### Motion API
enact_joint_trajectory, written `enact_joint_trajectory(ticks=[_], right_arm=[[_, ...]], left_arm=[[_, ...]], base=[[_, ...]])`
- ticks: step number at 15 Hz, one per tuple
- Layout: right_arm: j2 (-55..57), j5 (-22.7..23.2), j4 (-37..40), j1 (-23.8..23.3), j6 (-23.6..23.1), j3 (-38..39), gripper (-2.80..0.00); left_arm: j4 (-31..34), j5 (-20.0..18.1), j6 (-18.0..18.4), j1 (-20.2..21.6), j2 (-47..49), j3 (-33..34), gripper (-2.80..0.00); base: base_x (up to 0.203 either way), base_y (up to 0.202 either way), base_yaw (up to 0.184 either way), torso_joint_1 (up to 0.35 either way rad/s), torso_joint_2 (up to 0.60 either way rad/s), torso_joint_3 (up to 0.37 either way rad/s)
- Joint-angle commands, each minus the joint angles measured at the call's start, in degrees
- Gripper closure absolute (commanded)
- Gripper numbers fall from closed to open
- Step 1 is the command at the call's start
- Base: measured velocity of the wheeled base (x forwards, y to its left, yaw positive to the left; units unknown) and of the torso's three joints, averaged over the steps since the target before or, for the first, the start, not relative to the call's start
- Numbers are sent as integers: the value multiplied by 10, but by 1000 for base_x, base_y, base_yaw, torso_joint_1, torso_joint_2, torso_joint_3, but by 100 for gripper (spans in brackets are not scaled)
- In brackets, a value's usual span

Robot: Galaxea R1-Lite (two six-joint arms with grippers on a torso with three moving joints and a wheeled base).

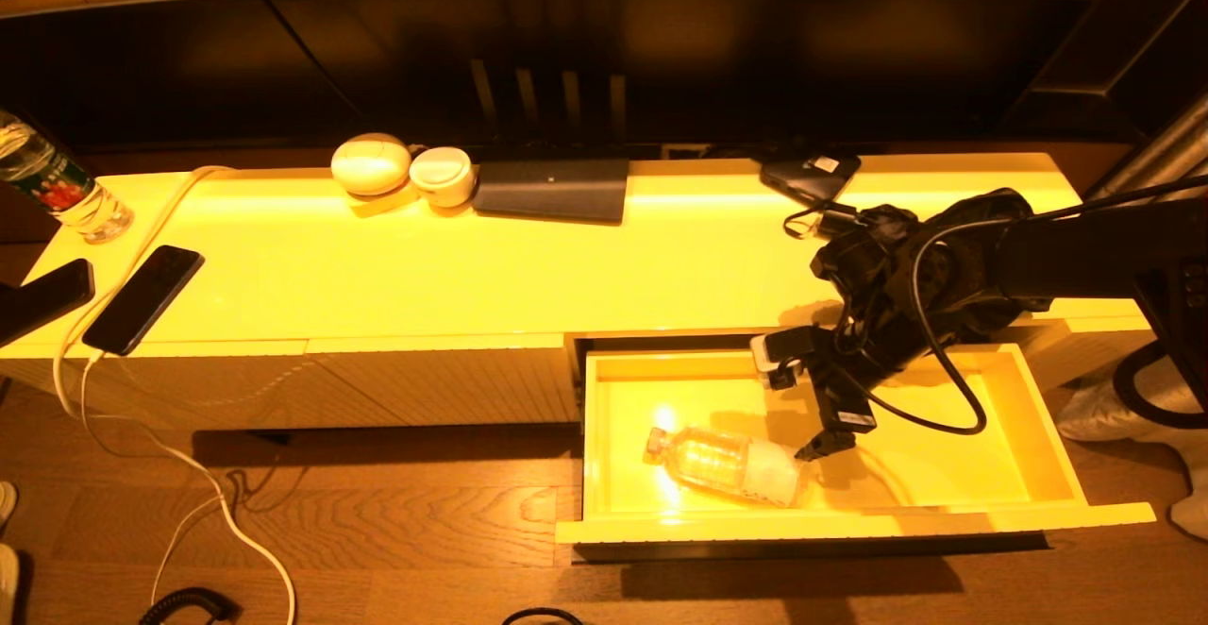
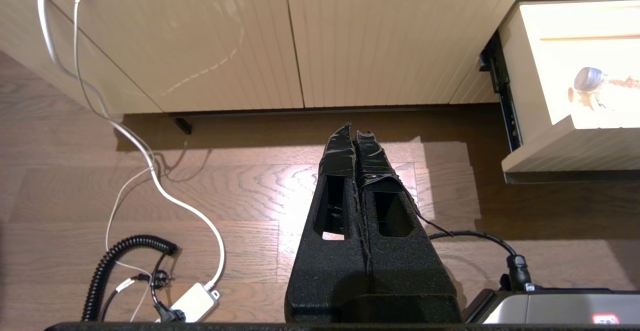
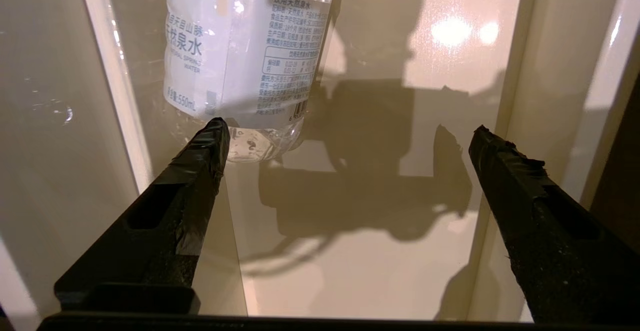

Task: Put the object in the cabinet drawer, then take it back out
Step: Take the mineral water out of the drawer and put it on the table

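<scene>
While the bottle lies in the open drawer, the right gripper hangs spread wide.
Nothing held; left gripper pinched closed, empty.

I see the bench, a long glossy cabinet top. At its 9 o'clock end lies a dark phone on a white cable, with a water bottle standing at 10 o'clock. Along 12 o'clock sit two white round cases and a dark flat pad. The cabinet drawer stands pulled out at 5 o'clock; a clear bottle lies on its floor.
</scene>
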Motion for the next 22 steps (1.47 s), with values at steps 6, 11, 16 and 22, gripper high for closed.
enact_joint_trajectory(ticks=[6, 11, 16, 22], right_arm=[[23, 1, 1, 11, 29, -11, -280], [30, 3, 0, 20, 40, -21, -280], [30, 14, 0, 25, 59, -36, -280], [39, 16, 1, 33, 78, -58, -280]], left_arm=[[0, 0, 0, 0, 0, 1, 0], [0, 0, 0, 0, 0, 1, 0], [0, 0, 0, 0, 0, 1, 0], [0, 0, 0, 0, 0, 2, 0]], base=[[0, 0, 0, 0, 0, 0], [0, 0, 0, 0, 0, 0], [0, 0, 0, 0, 0, 0], [0, 0, 0, 0, 0, 0]])
